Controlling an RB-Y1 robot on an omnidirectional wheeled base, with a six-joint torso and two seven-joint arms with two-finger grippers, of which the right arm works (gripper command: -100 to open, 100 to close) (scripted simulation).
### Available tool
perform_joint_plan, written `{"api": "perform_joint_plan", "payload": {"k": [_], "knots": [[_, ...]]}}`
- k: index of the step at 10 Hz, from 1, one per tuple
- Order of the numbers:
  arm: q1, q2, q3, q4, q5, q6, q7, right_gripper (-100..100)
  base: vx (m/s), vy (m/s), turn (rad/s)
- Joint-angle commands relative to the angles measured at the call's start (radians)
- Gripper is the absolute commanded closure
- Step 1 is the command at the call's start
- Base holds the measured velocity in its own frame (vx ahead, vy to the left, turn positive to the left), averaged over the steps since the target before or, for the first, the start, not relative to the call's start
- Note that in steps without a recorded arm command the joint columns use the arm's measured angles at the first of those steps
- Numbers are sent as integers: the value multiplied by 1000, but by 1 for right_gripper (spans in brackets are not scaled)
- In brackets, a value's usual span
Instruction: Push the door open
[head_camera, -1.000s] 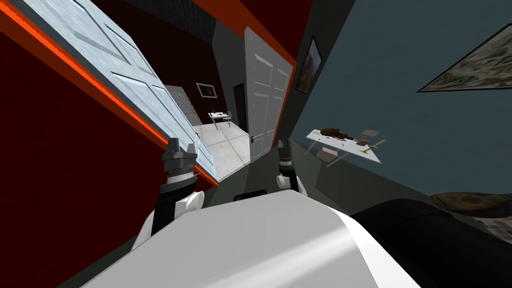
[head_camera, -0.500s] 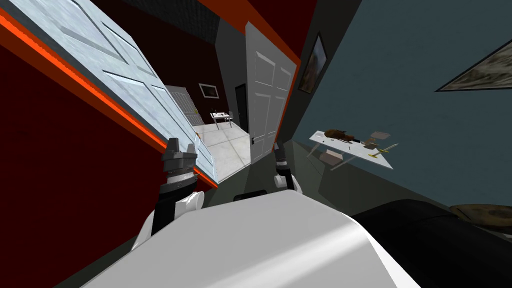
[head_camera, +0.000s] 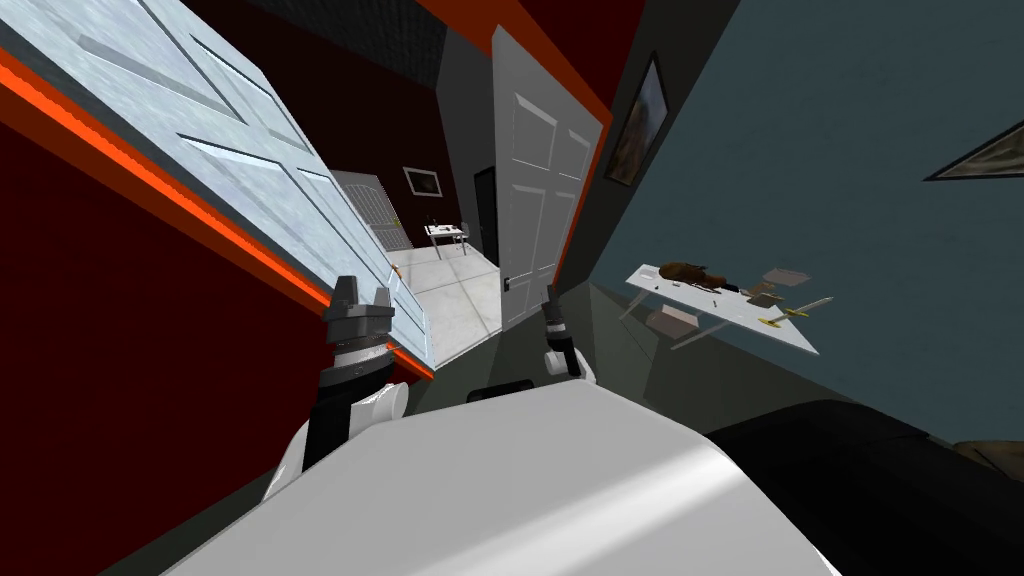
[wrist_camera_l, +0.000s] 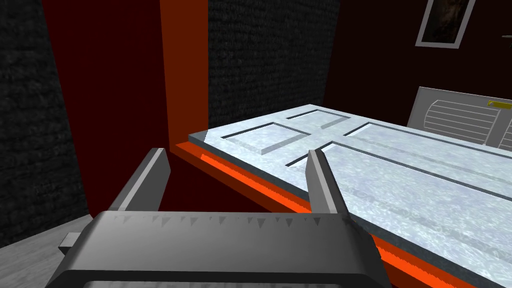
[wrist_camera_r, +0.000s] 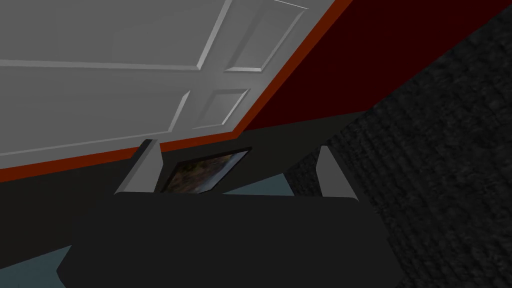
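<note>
- Two panelled leaves flank one opening. The pale door (head_camera: 250, 170) is the task's thing and stands on my left, set against its orange frame (wrist_camera_l: 260, 184). Across the opening from it is the white door (head_camera: 535, 190).
- Left gripper (head_camera: 362, 290): fingers spread wide, holding nothing, at the pale door's near lower corner. One finger overlaps the door's edge in the left wrist view. I cannot tell whether it touches.
- Right gripper (head_camera: 549, 296): fingers likewise parted and empty, across the opening from the pale door, low before the white door.
- Tiled floor (head_camera: 455, 295): visible through the gap beyond the pale door.
- Bench (head_camera: 740, 320): well to the right of the pale door, carrying small clutter.
- Change noted: the whole head view has swung over the last second. The bench has slid outward in it and the white door looms nearer, so I read this as my own turn and advance. The left gripper keeps its place beside the pale door, and the right has drifted slightly toward it.
- Meaning for the task, as a judgement: the gap looks passable and the push seems well along. Further base motion should widen it.
</note>
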Motion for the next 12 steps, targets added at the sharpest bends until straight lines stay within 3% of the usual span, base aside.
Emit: {"api": "perform_joint_plan", "payload": {"k": [1, 2, 12], "knots": [[-10, -3, 8, 48, -1, -5, -6, -100, 99, -70, 65], [-10, -3, 8, 48, -1, -5, -6, -100, 57, -39, 22], [-110, -2, 44, 343, -5, -30, -36, -100, 74, -54, 58]]}}
